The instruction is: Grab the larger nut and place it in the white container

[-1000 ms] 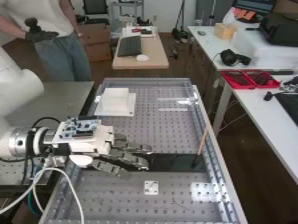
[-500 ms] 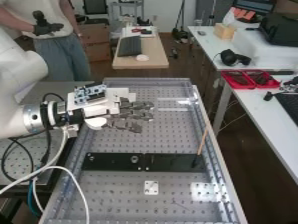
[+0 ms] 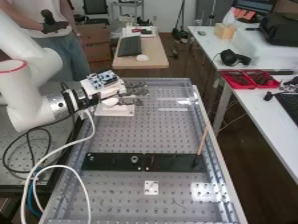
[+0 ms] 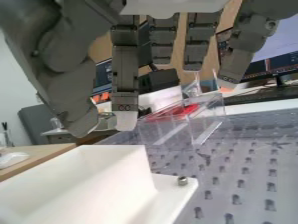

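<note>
- The hand [image 3: 135, 92] hangs above the far end of the perforated bench [image 3: 166, 135] in my high view, at the end of the white arm [image 3: 50, 50], over or just beside the white container [image 3: 114, 111].
- Its fingers [image 4: 125, 67], seen from my wrist camera, are released and nearly straight, with a gap between the thumb [image 4: 70, 102] and the nearest finger; I see no nut in their grasp.
- Below the fingertips in the wrist view, I have the container's open top, its white walls upright, apart from the hand. A small metal bolt [image 4: 183, 180] stands on the low flange beside the wall.
- Down the bench, a black strip [image 3: 110, 162] lies crosswise. On it, near the middle, sits a small round metal piece [image 3: 134, 159] that looks like a nut, well apart from the hand and outside the container. I cannot tell from here whether it is the larger one.
- A thin wooden stick [image 3: 203, 139] leans at a tilt, its dark lower end at the strip's end farther from the arm.
- Nearer my high camera, a small white plate with holes [image 3: 151, 187] lies flat on the bench.
- Pale cables [image 3: 56, 150] loop down from the arm, past the bench's near corner on the arm's side.
</note>
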Controlling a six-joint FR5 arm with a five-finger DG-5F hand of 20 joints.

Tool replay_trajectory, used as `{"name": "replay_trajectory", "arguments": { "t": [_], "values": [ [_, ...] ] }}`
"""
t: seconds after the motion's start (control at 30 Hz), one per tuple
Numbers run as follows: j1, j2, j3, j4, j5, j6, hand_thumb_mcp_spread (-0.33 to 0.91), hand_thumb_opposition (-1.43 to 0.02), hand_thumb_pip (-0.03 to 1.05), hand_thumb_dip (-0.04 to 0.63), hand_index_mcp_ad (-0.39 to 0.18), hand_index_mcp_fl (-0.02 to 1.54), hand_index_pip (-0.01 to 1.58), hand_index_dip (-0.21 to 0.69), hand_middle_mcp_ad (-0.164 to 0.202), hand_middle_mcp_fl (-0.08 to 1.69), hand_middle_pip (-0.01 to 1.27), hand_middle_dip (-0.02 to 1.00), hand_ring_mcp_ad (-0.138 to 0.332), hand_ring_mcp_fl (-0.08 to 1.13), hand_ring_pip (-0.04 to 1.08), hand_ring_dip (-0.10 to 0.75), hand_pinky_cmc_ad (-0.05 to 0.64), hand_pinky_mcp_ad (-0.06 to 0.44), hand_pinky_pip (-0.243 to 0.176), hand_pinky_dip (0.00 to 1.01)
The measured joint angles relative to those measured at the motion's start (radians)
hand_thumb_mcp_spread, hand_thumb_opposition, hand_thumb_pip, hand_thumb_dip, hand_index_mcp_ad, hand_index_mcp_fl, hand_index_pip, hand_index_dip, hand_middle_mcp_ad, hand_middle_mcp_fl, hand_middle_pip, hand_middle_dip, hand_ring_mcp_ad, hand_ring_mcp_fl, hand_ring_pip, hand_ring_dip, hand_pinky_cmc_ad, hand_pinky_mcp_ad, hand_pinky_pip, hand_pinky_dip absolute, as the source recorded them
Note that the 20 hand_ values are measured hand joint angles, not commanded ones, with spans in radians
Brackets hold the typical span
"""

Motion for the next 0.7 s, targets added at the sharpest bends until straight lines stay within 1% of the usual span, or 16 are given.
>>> {"name": "replay_trajectory", "arguments": {
  "t": [0.07, 0.2, 0.3, 0.5, 0.57, 0.63, 0.67, 0.7],
  "values": [
    [0.016, -0.003, 0.000, 0.008, 0.004, 0.008, 0.29, -0.80, 0.75, 0.155, -0.089, 0.37, 1.54, -0.024, 0.075, 0.01, 0.12, 0.09, 0.127, 0.00, 0.28, 0.010, 0.330, 0.290, -0.124, 0.75],
    [0.050, -0.003, -0.006, 0.020, 0.019, 0.024, 0.29, -0.80, 0.75, 0.157, -0.089, 0.36, 1.54, 0.000, 0.075, 0.01, 0.12, 0.09, 0.127, 0.00, 0.28, 0.012, 0.332, 0.293, -0.124, 0.75],
    [0.079, 0.004, -0.018, 0.027, 0.034, 0.032, 0.29, -0.80, 0.75, 0.157, -0.089, 0.36, 1.54, 0.002, 0.075, 0.01, 0.12, 0.09, 0.127, 0.00, 0.28, 0.016, 0.332, 0.293, -0.124, 0.75],
    [0.117, 0.016, -0.037, 0.027, 0.081, 0.027, 0.29, -0.80, 0.75, 0.157, -0.087, 0.37, 1.54, 0.000, 0.075, 0.01, 0.12, 0.09, 0.127, 0.00, 0.28, 0.019, 0.328, 0.293, -0.120, 0.75],
    [0.125, 0.018, -0.041, 0.023, 0.092, 0.019, 0.29, -0.80, 0.76, 0.157, -0.089, 0.34, 1.54, 0.003, 0.075, 0.01, 0.12, 0.09, 0.127, 0.00, 0.28, 0.019, 0.328, 0.290, -0.120, 0.75],
    [0.134, 0.022, -0.044, 0.009, 0.110, 0.003, 0.32, -0.82, 0.77, 0.155, -0.098, 0.24, 1.55, 0.003, 0.075, 0.01, 0.12, 0.09, 0.127, 0.00, 0.28, 0.019, 0.328, 0.293, -0.120, 0.75],
    [0.135, 0.023, -0.045, 0.005, 0.115, 0.000, 0.34, -0.82, 0.81, 0.159, -0.110, 0.18, 1.55, 0.003, 0.073, 0.01, 0.12, 0.09, 0.127, 0.00, 0.28, 0.019, 0.328, 0.293, -0.120, 0.75],
    [0.139, 0.026, -0.049, -0.004, 0.127, -0.008, 0.35, -0.82, 0.81, 0.169, -0.127, 0.15, 1.54, -0.005, 0.073, 0.01, 0.12, 0.09, 0.127, 0.00, 0.28, 0.016, 0.328, 0.293, -0.120, 0.75]
  ]
}}
